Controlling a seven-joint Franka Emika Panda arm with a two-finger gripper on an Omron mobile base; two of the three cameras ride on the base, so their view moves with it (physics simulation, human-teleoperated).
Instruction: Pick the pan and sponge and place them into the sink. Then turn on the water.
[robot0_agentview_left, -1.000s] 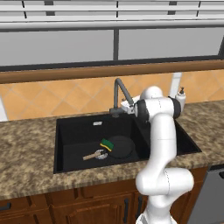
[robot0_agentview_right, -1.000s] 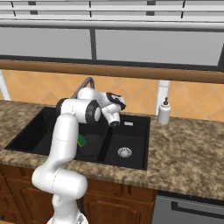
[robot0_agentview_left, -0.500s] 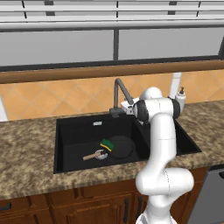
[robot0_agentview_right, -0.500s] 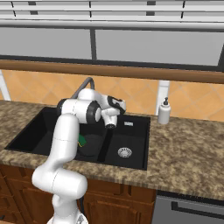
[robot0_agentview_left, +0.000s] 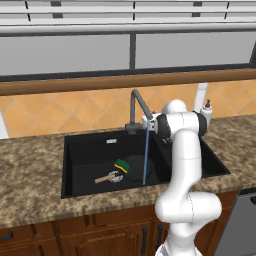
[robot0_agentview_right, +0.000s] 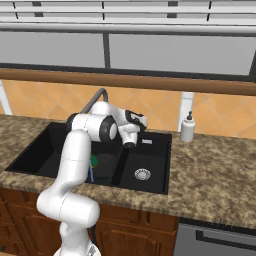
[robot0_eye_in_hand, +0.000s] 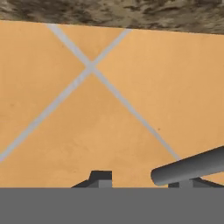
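Note:
The black sink (robot0_agentview_left: 85, 167) holds the pan (robot0_agentview_left: 136, 165), its wooden handle pointing left. On the pan's left edge rests the green and yellow sponge (robot0_agentview_left: 121, 164); a green bit of the sponge (robot0_agentview_right: 93, 161) peeks out behind the arm. Water (robot0_agentview_left: 146, 155) runs as a thin blue stream from the grey faucet (robot0_agentview_left: 135, 100) down beside the pan. My gripper (robot0_agentview_left: 148, 121) sits at the faucet's base, above the back of the sink (robot0_agentview_right: 165, 150). In the hand view my gripper (robot0_eye_in_hand: 144, 181) has its tips apart, and a grey lever (robot0_eye_in_hand: 188, 168) lies across the right tip.
A white soap dispenser (robot0_agentview_right: 187, 127) stands on the speckled counter (robot0_agentview_left: 30, 170) right of the sink. The smaller basin has a silver drain (robot0_agentview_right: 142, 174). An orange tiled wall (robot0_eye_in_hand: 109, 100) rises close behind the faucet, with a wooden ledge and a window above.
A blue stream of water now runs from the faucet; earlier none showed. The hand has shifted slightly at the faucet's base. Pan and sponge lie as before.

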